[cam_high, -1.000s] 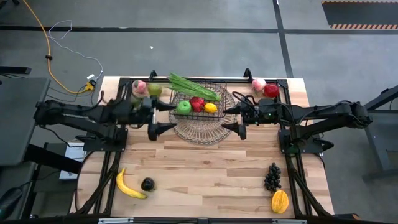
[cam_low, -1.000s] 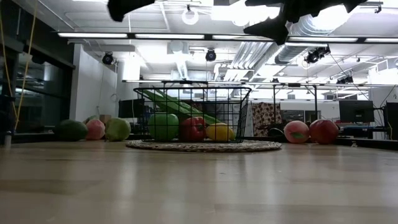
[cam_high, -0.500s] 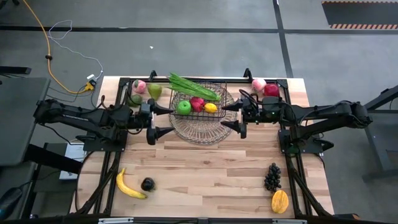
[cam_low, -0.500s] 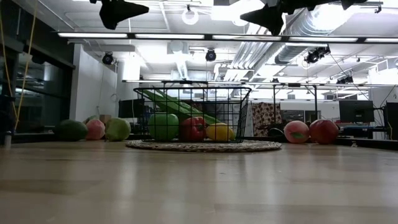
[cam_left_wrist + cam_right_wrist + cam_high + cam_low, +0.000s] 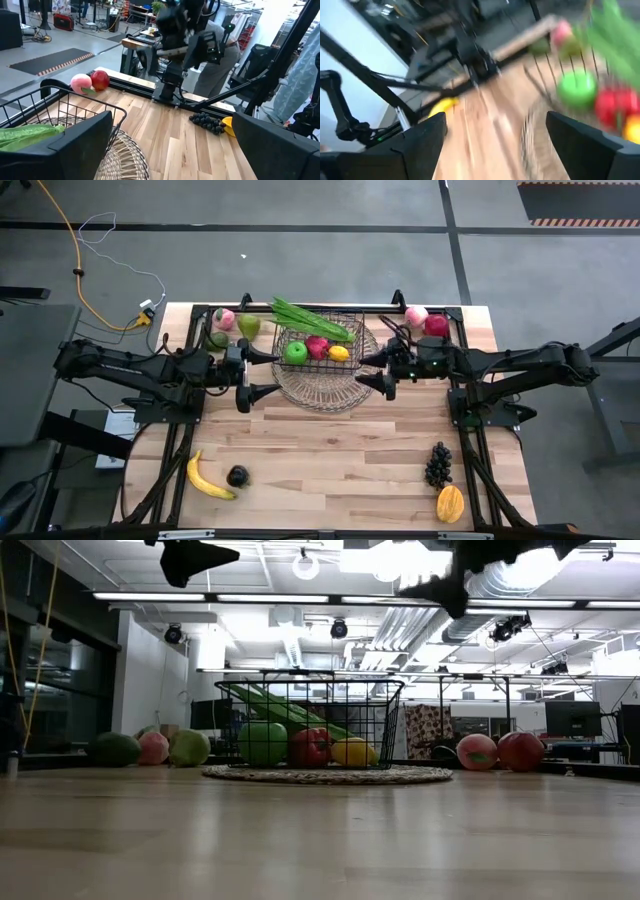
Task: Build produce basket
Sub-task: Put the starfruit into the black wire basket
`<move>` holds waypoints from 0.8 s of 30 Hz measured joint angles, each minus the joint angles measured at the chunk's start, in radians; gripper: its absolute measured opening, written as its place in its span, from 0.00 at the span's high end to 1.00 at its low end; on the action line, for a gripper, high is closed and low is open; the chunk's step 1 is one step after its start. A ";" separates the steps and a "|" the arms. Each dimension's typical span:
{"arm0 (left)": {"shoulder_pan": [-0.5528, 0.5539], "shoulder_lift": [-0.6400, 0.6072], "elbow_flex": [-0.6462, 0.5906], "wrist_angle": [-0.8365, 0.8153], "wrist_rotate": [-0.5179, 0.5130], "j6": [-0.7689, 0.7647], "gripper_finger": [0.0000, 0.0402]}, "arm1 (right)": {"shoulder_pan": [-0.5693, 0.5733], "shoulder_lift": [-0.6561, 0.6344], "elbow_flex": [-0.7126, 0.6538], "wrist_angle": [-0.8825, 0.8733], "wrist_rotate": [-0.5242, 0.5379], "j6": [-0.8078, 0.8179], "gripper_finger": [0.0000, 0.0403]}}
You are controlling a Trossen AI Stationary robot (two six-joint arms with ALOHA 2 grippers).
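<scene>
The dark wire basket [image 5: 320,342] stands on a round woven tray [image 5: 318,388] at the table's far middle. It holds a green leafy bunch [image 5: 312,320], a green apple [image 5: 295,352], a red pepper [image 5: 317,346] and a lemon [image 5: 339,353]. My left gripper [image 5: 266,373] is open and hovers just left of the basket. My right gripper [image 5: 368,369] is open and hovers just right of it. Both are raised above the table, and only parts of them show at the top of the low view. The left wrist view looks over the basket's corner [image 5: 65,107].
A peach [image 5: 224,318], a pear [image 5: 248,325] and a green fruit [image 5: 217,339] lie far left. A peach [image 5: 416,315] and a red apple [image 5: 436,326] lie far right. Banana [image 5: 208,478] and plum [image 5: 237,476] near left; grapes [image 5: 438,464] and mango [image 5: 450,503] near right. Bare wood lies between.
My left gripper has drawn back a little toward the table's left and come lower, then held still. My right gripper has kept moving beside the basket, first rising, then dropping again; its wrist view is smeared by the motion. No fruit has moved.
</scene>
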 joint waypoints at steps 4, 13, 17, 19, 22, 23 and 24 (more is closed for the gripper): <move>0.000 0.000 0.000 0.000 -0.007 0.000 0.00 | 0.050 0.000 0.000 -0.232 -0.098 0.219 0.17; 0.000 0.000 0.000 0.000 -0.009 0.000 0.00 | 0.454 0.000 0.000 -0.582 -0.306 0.860 0.17; 0.000 0.000 0.000 0.000 -0.009 0.000 0.00 | 0.696 0.025 0.000 -0.580 -0.237 1.242 0.17; 0.000 0.000 0.000 0.000 -0.016 0.000 0.00 | 0.798 0.049 0.000 -0.571 -0.222 1.451 0.17; 0.000 0.000 0.000 0.000 -0.031 0.000 0.00 | 0.925 0.098 0.000 -0.556 -0.222 1.703 0.17; 0.000 0.000 0.000 0.000 -0.032 0.000 0.00 | 0.950 0.116 0.000 -0.553 -0.244 1.735 0.17; 0.000 0.000 0.000 0.000 -0.031 0.000 0.00 | 0.967 0.137 0.000 -0.552 -0.273 1.755 0.17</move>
